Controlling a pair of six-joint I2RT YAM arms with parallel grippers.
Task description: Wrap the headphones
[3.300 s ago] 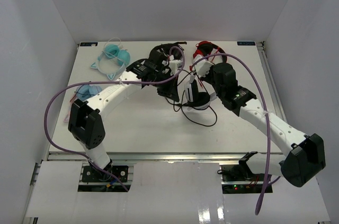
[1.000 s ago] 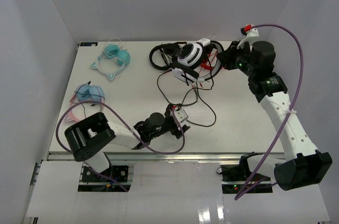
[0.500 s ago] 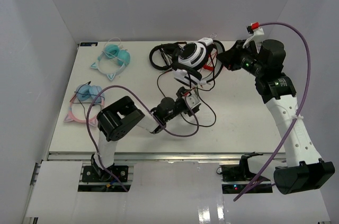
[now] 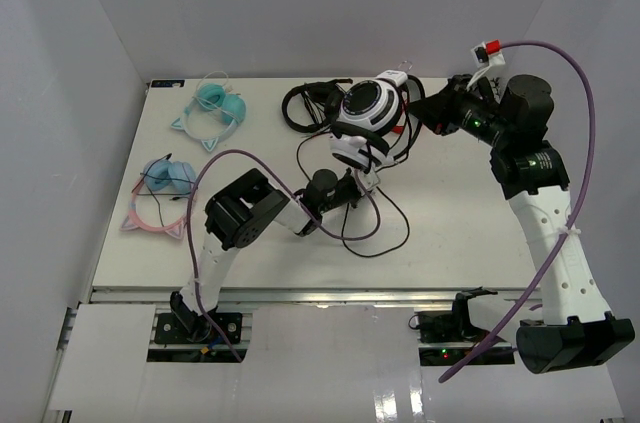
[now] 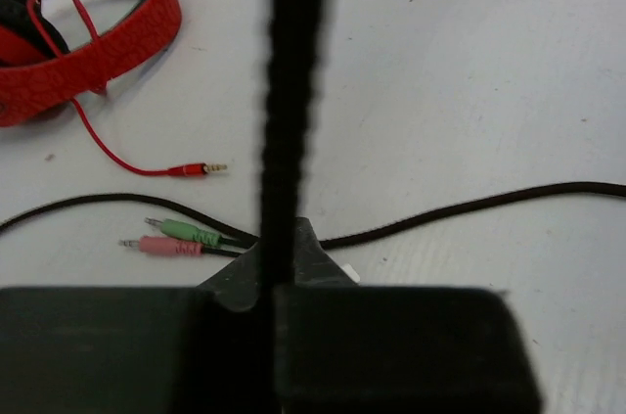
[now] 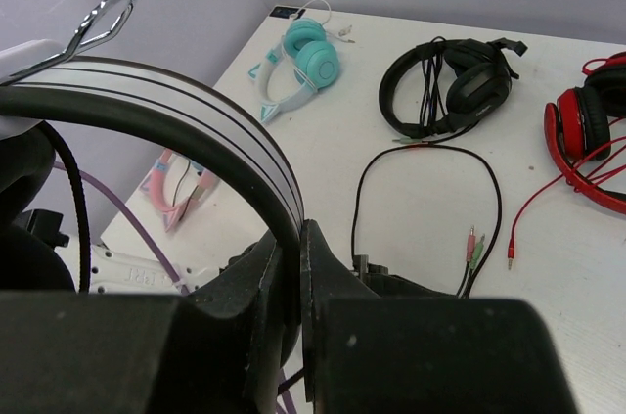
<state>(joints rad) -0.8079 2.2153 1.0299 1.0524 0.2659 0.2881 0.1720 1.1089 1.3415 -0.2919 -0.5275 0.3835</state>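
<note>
**A:** Hanging where, the headphones (image 4: 365, 103)?

**B:** They are hanging above the table (image 4: 450, 223). The headband (image 6: 196, 135) is sitting clamped between the fingers of the right gripper (image 6: 291, 238).

**A:** And the cable (image 5: 291, 91)?

**B:** It is running straight up out of the left gripper (image 5: 284, 257), which is pinching together on it. The slack is lying on the table beneath.

**A:** Anything lying nearby?

**B:** Red headphones (image 5: 88, 32) are lying ahead-left of the left gripper. Black headphones (image 6: 450, 86) are lying ahead of the right.
</note>
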